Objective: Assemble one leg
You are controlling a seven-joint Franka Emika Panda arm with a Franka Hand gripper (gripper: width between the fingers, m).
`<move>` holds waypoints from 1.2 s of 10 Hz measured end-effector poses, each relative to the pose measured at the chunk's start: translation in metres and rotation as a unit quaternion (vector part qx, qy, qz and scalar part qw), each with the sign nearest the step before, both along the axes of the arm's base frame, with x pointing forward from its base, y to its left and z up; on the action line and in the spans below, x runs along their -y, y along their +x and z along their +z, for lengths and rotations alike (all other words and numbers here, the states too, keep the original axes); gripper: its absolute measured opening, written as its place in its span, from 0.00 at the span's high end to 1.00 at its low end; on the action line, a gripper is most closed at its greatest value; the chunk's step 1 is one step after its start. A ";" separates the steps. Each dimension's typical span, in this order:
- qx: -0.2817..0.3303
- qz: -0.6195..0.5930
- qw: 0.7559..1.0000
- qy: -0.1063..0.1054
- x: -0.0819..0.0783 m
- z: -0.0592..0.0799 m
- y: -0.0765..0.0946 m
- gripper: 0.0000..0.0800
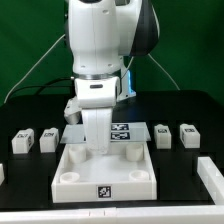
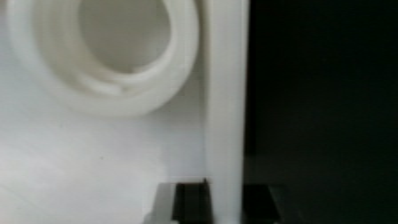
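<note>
Glossy white rounded arm with a grey wrist band and black cable bundle behind.

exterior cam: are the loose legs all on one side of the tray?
No: two legs sit on the exterior view's left of the tray, and two more on its right.

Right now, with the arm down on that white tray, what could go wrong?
1. The pincer stands at the tray's thin far wall; the wrist view shows that wall running between its tips. It is gripping the wall, but it might slip off.
2. A push or pull might slide the tray into the marker board close behind it, or into a loose leg beside it.
</note>
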State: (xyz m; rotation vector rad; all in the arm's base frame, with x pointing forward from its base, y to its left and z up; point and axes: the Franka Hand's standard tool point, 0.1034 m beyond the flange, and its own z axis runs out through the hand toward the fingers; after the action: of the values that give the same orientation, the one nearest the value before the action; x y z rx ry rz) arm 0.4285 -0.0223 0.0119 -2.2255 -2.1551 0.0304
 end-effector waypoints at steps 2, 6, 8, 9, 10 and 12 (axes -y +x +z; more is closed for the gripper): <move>0.002 -0.006 1.000 0.000 -0.005 0.001 0.004 0.92; 0.026 -0.013 0.999 0.015 -0.062 0.001 0.049 0.92; 0.031 -0.008 0.999 0.020 -0.078 0.001 0.060 0.92; 0.032 -0.005 0.999 0.022 -0.083 0.001 0.062 0.92; 0.033 -0.004 0.999 0.022 -0.084 0.000 0.063 0.92; 0.036 0.003 0.999 0.021 -0.083 0.000 0.067 0.92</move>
State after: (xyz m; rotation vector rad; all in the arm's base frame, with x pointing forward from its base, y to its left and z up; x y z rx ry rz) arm 0.4956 0.0608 0.0116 -2.2304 -2.1783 -0.0951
